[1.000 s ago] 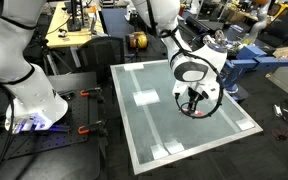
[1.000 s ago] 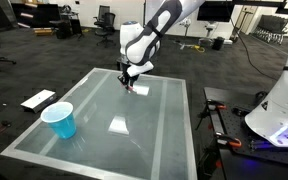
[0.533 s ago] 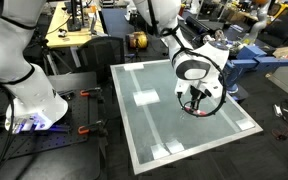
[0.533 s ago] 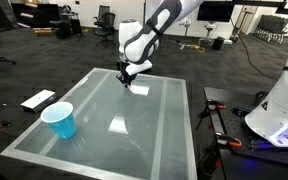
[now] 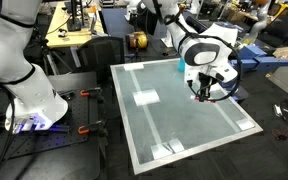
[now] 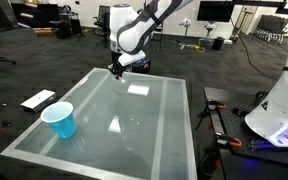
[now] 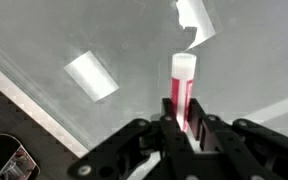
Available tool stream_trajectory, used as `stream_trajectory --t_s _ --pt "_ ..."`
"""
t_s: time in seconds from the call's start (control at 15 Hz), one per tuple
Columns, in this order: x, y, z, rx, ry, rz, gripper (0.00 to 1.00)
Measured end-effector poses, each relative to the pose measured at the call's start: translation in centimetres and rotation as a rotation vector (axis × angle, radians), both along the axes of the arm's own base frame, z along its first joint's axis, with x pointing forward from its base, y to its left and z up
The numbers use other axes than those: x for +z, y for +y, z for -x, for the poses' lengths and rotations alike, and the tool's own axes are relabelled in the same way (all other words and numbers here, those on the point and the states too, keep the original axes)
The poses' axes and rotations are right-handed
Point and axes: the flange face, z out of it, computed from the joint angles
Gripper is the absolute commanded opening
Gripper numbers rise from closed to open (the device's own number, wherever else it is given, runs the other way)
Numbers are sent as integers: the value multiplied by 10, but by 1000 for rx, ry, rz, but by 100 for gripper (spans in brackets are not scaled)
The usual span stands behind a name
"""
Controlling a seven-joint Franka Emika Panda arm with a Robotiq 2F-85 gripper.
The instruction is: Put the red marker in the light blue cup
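My gripper (image 7: 184, 128) is shut on the red marker (image 7: 180, 92). The marker's whitish end sticks out past the fingers, above the glass table. In both exterior views the gripper (image 5: 204, 93) (image 6: 115, 70) hangs over the table's far part, and the marker is only a tiny red speck at the fingers. The light blue cup (image 6: 58, 120) stands upright near the table's front left corner, well away from the gripper. A bit of light blue (image 5: 182, 63) shows behind the arm in an exterior view.
The glass table (image 6: 164, 140) (image 5: 174, 135) has white patches on it (image 6: 138, 88) (image 7: 91, 76) (image 5: 144, 98). A flat white box (image 6: 37, 99) lies on the floor beside the table. My white robot base (image 5: 29, 100) stands next to the table.
The gripper has lifted and moved a little sideways with the red marker still in it. The cup has not moved.
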Motion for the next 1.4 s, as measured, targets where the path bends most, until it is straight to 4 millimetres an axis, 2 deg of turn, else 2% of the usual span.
stream_trajectory --t_s 0.4,0.73,1.07,1.13,1.27,1.4 --pt "51 22 -7 65 9 29 5" --pt "76 43 -8 132 54 53 5" --pt "81 85 -9 201 72 51 5" --pt "80 95 -9 215 77 47 20" --pt "79 110 -8 236 85 42 20" --pt "79 116 -8 244 86 41 20"
